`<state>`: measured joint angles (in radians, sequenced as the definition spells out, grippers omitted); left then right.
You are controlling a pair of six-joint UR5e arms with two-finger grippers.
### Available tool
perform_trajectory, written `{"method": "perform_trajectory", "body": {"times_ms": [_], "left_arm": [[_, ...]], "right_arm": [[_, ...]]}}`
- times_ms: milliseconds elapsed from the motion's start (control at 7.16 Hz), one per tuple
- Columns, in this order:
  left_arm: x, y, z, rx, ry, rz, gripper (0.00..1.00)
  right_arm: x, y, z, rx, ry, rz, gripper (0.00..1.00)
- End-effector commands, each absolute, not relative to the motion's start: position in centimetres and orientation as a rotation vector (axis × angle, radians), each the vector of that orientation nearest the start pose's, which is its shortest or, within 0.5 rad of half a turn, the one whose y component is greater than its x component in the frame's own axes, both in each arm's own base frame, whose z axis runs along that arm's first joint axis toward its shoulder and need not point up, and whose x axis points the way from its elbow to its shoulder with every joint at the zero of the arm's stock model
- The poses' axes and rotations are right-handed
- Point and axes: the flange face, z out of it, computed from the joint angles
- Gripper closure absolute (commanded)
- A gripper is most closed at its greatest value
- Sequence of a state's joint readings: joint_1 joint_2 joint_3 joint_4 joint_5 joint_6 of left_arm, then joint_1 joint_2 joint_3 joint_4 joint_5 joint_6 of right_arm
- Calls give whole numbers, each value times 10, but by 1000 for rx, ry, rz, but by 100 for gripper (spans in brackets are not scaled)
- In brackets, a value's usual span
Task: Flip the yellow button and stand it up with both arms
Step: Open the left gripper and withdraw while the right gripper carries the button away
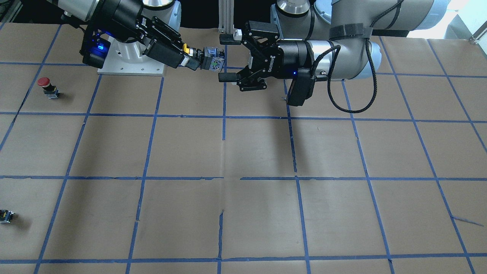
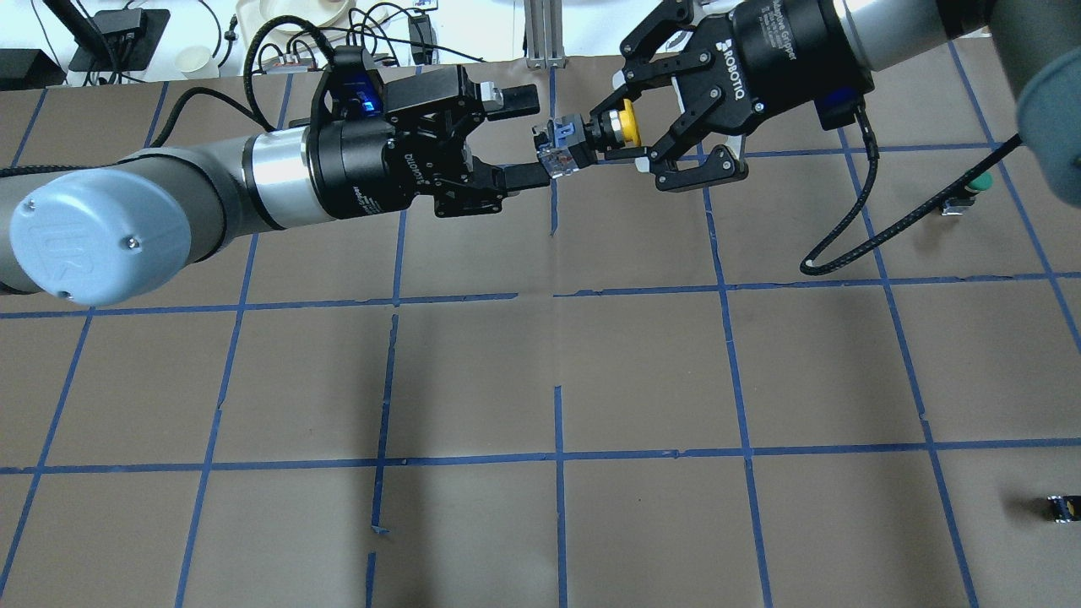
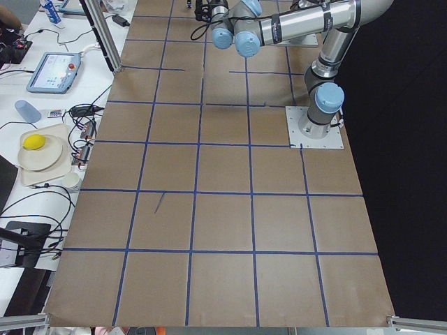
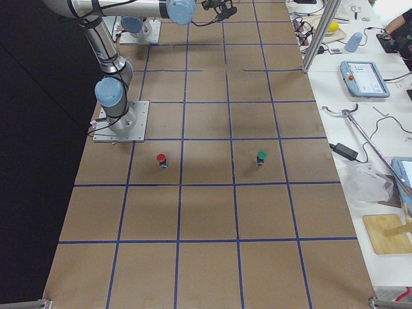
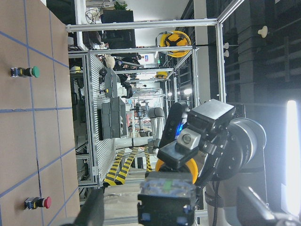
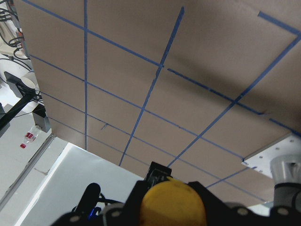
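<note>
Two grippers face each other nose to nose in mid-air at top centre of the overhead view, above the table (image 2: 591, 380). Right gripper (image 2: 616, 139), entering from upper right, is clamped on the yellow button (image 2: 566, 149) at the cap/collar. The button lies horizontal w/ its contact block sticking out toward the left gripper (image 2: 524, 138). Left arm reaches in from the left edge, wrist roughly level, jaws spread wide. One finger sits above the block in the picture & one below. The lower fingertip (image 2: 525, 175) looks just beside the block, prob. not touching.

Judgement: this is the handover step, approx. midway thru the task. To do it well:
- Slide the left gripper back till the block sits clear of the pads & the tips.
- Back off straight, since the block looks nearer the lower finger.
- Stand the button on the table, & only then let the right go.
- Keep both axes in line, else the button may twist out.

Red-capped button (image 1: 45, 85) sits far left in the front-facing view, well apart.
</note>
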<state>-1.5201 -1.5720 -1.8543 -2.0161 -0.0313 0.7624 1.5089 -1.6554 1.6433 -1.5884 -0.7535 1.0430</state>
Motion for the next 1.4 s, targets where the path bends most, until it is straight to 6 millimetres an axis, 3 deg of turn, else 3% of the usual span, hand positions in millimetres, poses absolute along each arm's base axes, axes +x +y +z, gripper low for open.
{"method": "perform_trajectory", "body": {"times_ms": [0,140,419,559,699,838,1118,1257], "left_arm": [[-187,-467,405,9,-1658,29,0],[-161,-471,395,-34,-1786,-9,0],[-150,-486,397,-82,-1998,-31,0],[-142,-497,394,-60,-2138,-11,0],[-139,-501,387,-64,-2254,-14,0],[-133,-499,382,-85,-2354,-40,0],[-116,-517,387,-56,-2578,1,0],[-118,-518,390,-57,-2750,-29,0]], "right_arm": [[158,-463,514,973,2381,247,80],[144,-457,509,790,2610,139,81],[120,-454,496,294,2947,44,81],[110,-453,487,-64,3055,44,82],[107,-451,473,-338,3066,56,82],[93,-456,461,-724,3086,0,82],[45,-464,420,-1058,3007,-69,83],[10,-462,400,-1176,2913,-108,82]]}}
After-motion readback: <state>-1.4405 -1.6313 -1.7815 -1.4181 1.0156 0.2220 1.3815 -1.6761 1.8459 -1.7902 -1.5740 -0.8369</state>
